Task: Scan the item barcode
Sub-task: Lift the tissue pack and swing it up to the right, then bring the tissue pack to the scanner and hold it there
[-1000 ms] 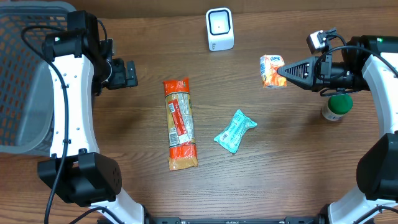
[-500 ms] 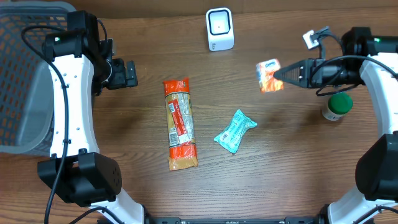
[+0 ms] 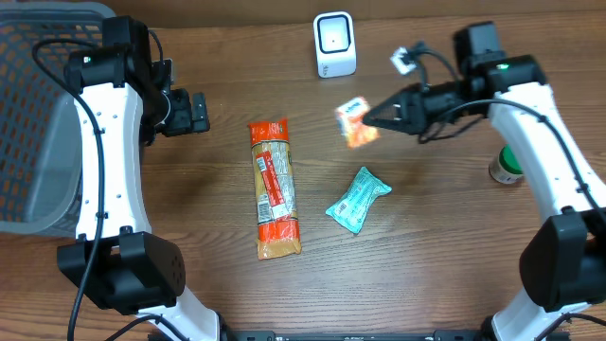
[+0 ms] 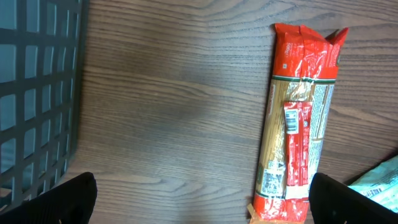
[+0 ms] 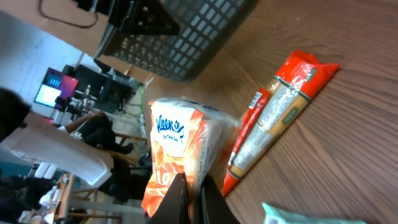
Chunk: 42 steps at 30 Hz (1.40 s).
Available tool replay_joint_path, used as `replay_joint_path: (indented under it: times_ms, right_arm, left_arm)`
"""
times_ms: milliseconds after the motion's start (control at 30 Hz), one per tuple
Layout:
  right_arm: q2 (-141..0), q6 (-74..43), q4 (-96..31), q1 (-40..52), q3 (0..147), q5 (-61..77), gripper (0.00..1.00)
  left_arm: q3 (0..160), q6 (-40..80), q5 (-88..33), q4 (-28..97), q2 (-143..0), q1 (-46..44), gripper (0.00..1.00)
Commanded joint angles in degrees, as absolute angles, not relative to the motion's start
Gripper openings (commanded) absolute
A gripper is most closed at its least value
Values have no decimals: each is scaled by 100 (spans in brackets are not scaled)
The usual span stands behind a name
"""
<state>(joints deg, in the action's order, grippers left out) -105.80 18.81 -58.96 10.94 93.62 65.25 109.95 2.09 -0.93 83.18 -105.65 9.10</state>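
Orange-and-white tissue packet (image 3: 354,124) sits in the upper middle of the overhead frame, slightly blurred. It is just below and to the right of the white scanner (image 3: 334,44) and apart from it. The right gripper (image 3: 372,118) pinches its right edge. In the right wrist view the dark fingers (image 5: 177,199) are pressed together on the packet's lower edge, with blue lettering showing on its face.

The left gripper (image 3: 194,112) hovers at the upper left near the dark mesh basket (image 3: 38,114), jaws spread wide with nothing between them. On the wooden surface (image 3: 445,246), a long pasta packet (image 3: 275,188) lies lengthwise at centre. A teal pouch (image 3: 358,199) lies near its right side. A green-capped bottle (image 3: 507,166) stands at the right.
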Motion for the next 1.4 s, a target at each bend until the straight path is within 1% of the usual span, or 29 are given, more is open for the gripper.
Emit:
replay_joint_path:
  times_ms: [0, 100, 233, 433, 567, 667, 900, 1000, 1133, 1267, 1367]
  right_arm:
    - [-10372, -3, -5476, 1459, 9376, 5568, 4]
    - [-10372, -628, -5135, 1811, 9376, 4842, 4]
    - [-10372, -681, -4995, 2202, 9376, 4390, 4]
    - [-10372, -1688, -5046, 2320, 9384, 3153, 4]
    - [-10372, -1699, -5489, 2320, 9804, 2641, 4]
    - [-10372, -1699, -6086, 2318, 10534, 2158, 4]
    - [-10604, -1693, -7614, 2320, 13146, 1013, 3]
    - [-10844, -1693, -8014, 2320, 13998, 576, 4]
    - [-11059, -1400, -7972, 2320, 14140, 207, 4]
    - [-11518, -952, -7443, 2324, 14138, -8, 4]
    - [-11913, -908, -7133, 2324, 14138, -246, 4]
  left_arm:
    - [11102, 126, -130, 8326, -10422, 897, 100]
    - [11102, 126, -132, 8326, -10422, 897, 100]
    - [11102, 126, -130, 8326, -10422, 897, 100]
    - [11102, 126, -132, 8326, -10422, 897, 100]
    - [11102, 126, -130, 8326, -10422, 893, 100]
    - [11102, 126, -130, 8326, -10422, 895, 100]
    - [11102, 123, -130, 8329, -10422, 895, 100]
    - [11102, 126, -130, 8326, -10422, 893, 100]
    - [11102, 126, -130, 8326, -10422, 895, 100]
    - [11102, 126, -130, 8326, -10422, 895, 100]
    - [11102, 123, -130, 8326, -10422, 895, 100]
